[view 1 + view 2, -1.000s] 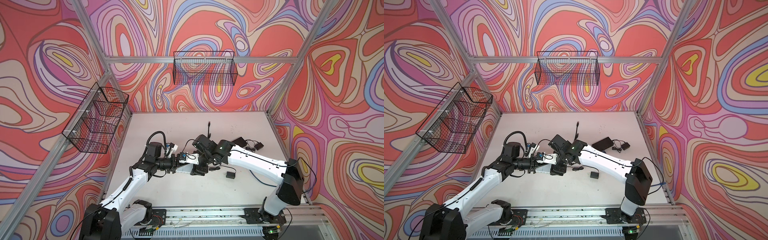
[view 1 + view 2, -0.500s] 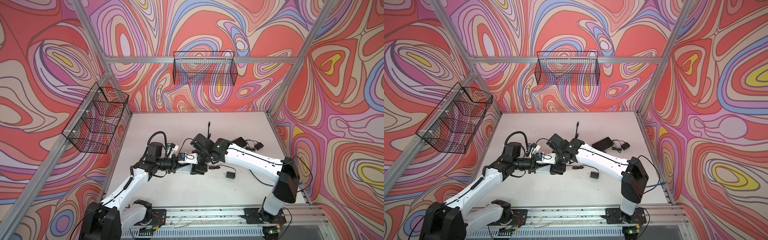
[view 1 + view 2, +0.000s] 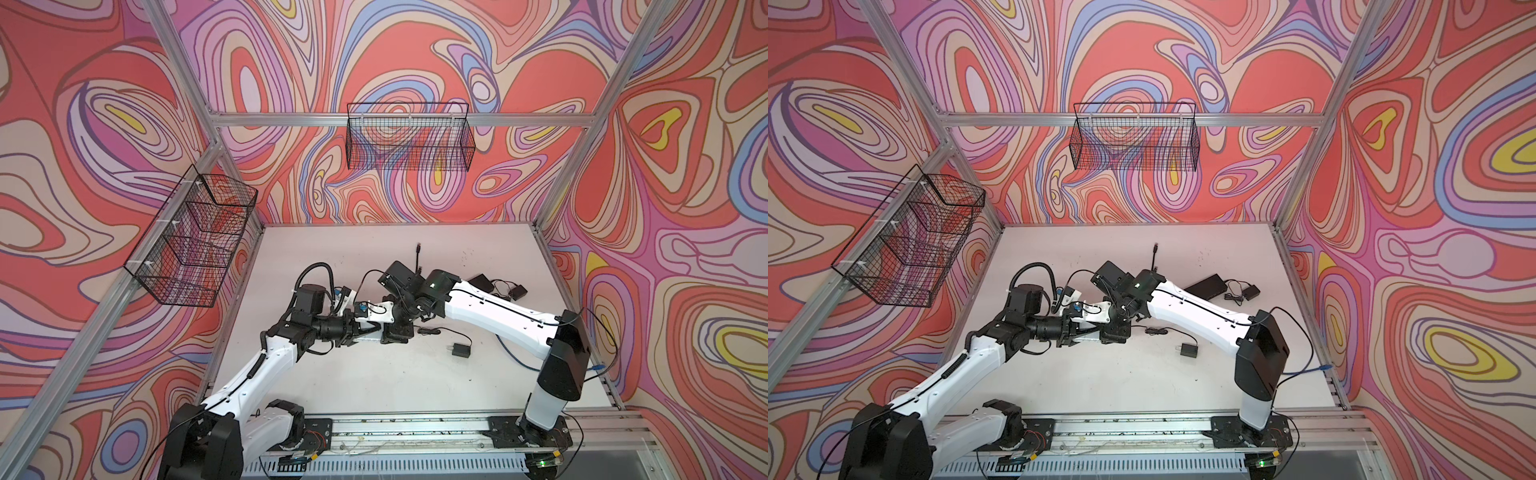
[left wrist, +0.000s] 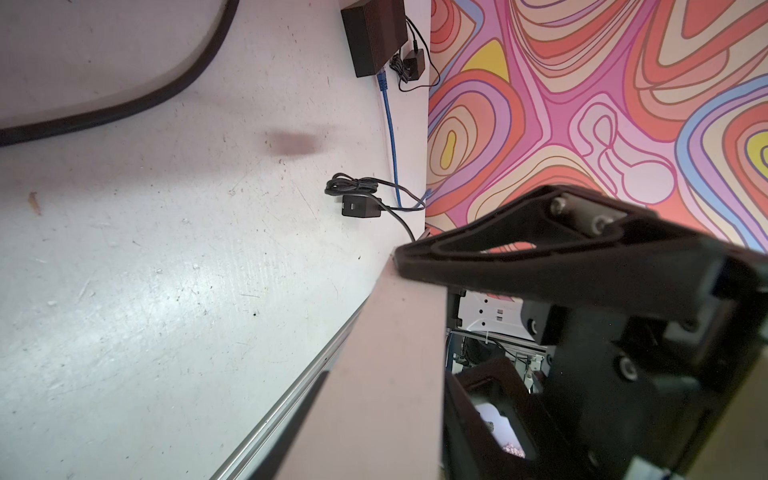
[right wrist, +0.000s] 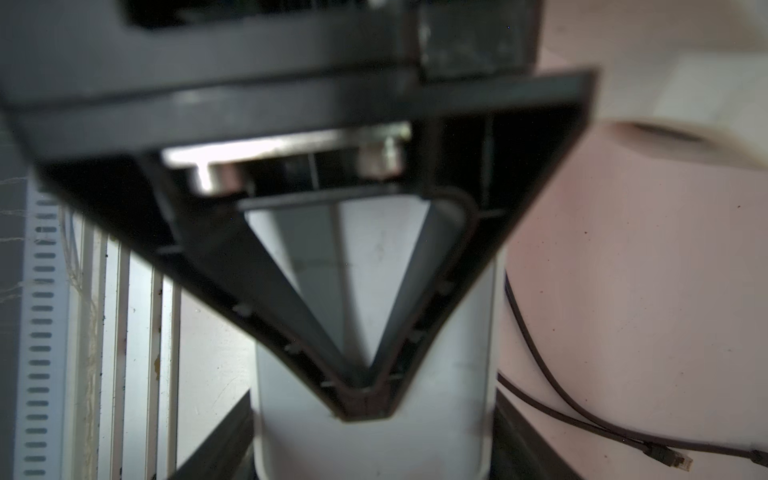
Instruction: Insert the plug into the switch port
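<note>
So here's what we're looking at: both arms meet over the middle of the table [image 3: 374, 386], and the switch [image 3: 372, 337], a flat white box, sits between them, raised off the surface.

The right gripper [image 3: 395, 332] is clenched on one end of it. In the right wrist view we're staring down the back of one black finger [image 5: 232, 270] with its tip planted on the white face of the switch [image 5: 374, 449]. The finger on the far side is hidden.

The left gripper [image 3: 365, 332] is at the opposite end. From the left wrist view, one finger [image 4: 540, 249] has its tip right on the edge of the switch [image 4: 374, 353], but the other finger is behind the box. We honestly can't tell if that claw is actually clamped or just resting there.

The plug [image 5: 681, 459] lies loose on the table at the end of a thin black cable, off to the side of the switch, and neither claw has it.

Other stuff lying around: a black box [image 3: 482, 282] near the right wall, a blue cable [image 4: 390, 137] running from it, and a small power adapter [image 3: 459, 351] in front of the right arm.
</note>
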`<control>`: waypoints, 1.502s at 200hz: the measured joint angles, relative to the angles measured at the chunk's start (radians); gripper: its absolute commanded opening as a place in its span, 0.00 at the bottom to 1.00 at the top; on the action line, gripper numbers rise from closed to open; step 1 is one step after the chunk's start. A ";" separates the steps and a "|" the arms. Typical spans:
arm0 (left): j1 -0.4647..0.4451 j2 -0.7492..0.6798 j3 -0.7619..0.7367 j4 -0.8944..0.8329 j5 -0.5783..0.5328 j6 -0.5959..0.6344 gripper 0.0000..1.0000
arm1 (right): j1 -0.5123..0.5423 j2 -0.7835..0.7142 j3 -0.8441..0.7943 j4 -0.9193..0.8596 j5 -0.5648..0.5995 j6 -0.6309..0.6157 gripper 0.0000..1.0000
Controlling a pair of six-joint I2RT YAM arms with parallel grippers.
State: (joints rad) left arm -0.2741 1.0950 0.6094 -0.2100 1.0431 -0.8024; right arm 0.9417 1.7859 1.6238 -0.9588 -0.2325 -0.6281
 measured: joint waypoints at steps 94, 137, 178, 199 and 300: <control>0.000 0.018 0.005 -0.004 0.014 0.029 0.20 | -0.008 0.024 0.014 -0.019 0.002 -0.017 0.65; -0.002 0.027 0.033 -0.004 -0.018 0.032 0.14 | -0.040 -0.014 -0.041 0.053 -0.029 0.029 0.74; -0.011 0.034 0.040 0.010 -0.042 0.020 0.13 | -0.132 -0.255 -0.314 0.229 -0.066 0.179 0.83; -0.010 0.045 0.029 0.011 -0.060 0.005 0.13 | -0.192 -0.401 -0.428 0.314 -0.047 0.273 0.85; -0.010 0.048 0.026 0.070 -0.159 -0.065 0.12 | -0.291 -0.293 -0.458 0.457 0.424 0.920 0.61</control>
State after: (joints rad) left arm -0.2844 1.1431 0.6353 -0.1402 0.8841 -0.8673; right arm 0.6502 1.4933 1.1660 -0.5018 0.1913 0.2920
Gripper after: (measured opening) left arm 0.255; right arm 0.630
